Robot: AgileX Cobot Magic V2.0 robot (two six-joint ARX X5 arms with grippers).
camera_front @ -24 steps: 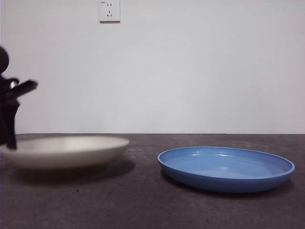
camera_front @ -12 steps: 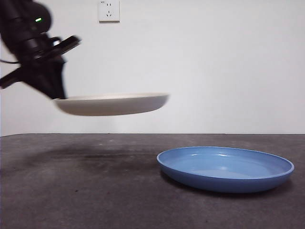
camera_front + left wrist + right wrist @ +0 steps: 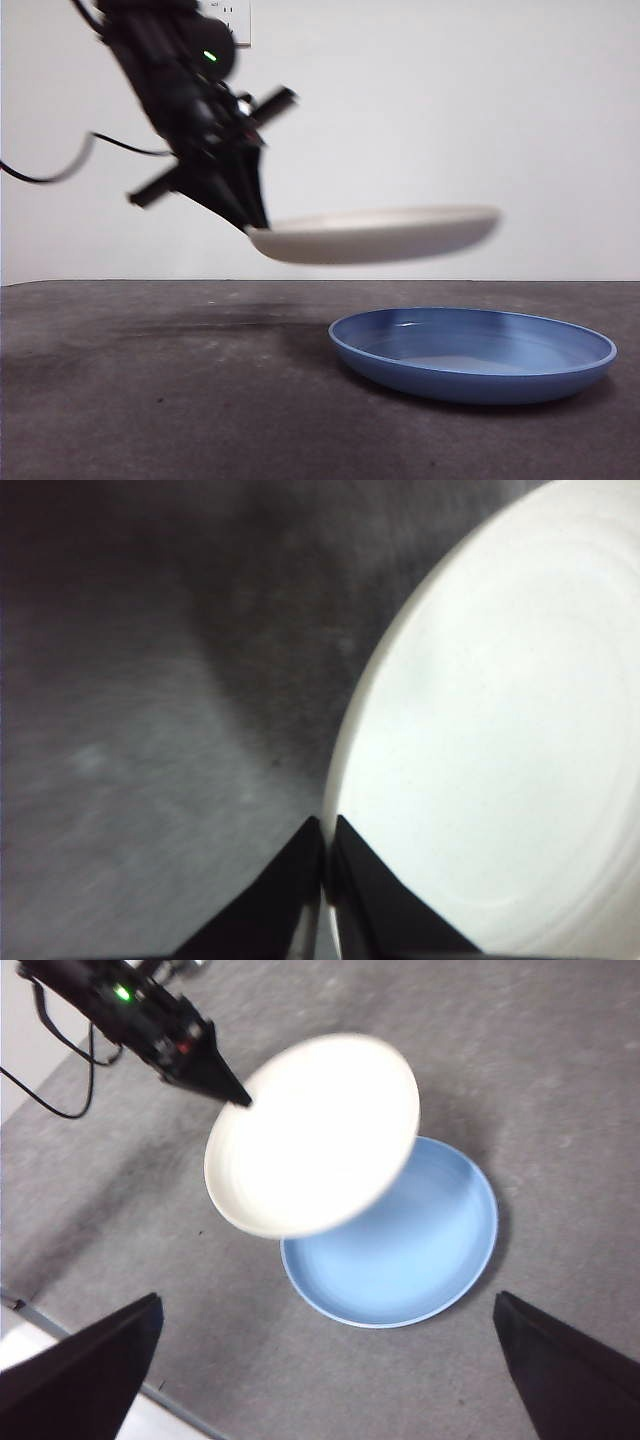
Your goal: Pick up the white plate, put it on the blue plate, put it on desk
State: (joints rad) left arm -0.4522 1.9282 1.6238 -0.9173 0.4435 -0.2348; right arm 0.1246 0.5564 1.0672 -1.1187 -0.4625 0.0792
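My left gripper [image 3: 252, 225] is shut on the rim of the white plate [image 3: 375, 235] and holds it level in the air, above the left part of the blue plate [image 3: 472, 352]. The left wrist view shows the jaws pinched on the white plate's edge [image 3: 480, 750] with the desk [image 3: 140, 710] below. The right wrist view looks down from high up: the white plate [image 3: 312, 1135] partly overlaps the blue plate [image 3: 410, 1250], with the left gripper [image 3: 238, 1095] at its rim. My right gripper [image 3: 330, 1360] is open, high above the desk [image 3: 560, 1110].
A white wall with a socket [image 3: 232, 12] stands behind the desk [image 3: 150, 400]. A black cable [image 3: 60, 165] hangs from the left arm. The desk's near edge [image 3: 60, 1345] shows in the right wrist view.
The left gripper has lifted the white plate off the desk at the left and carried it right, now over the blue plate's left part. The blue plate has not moved.
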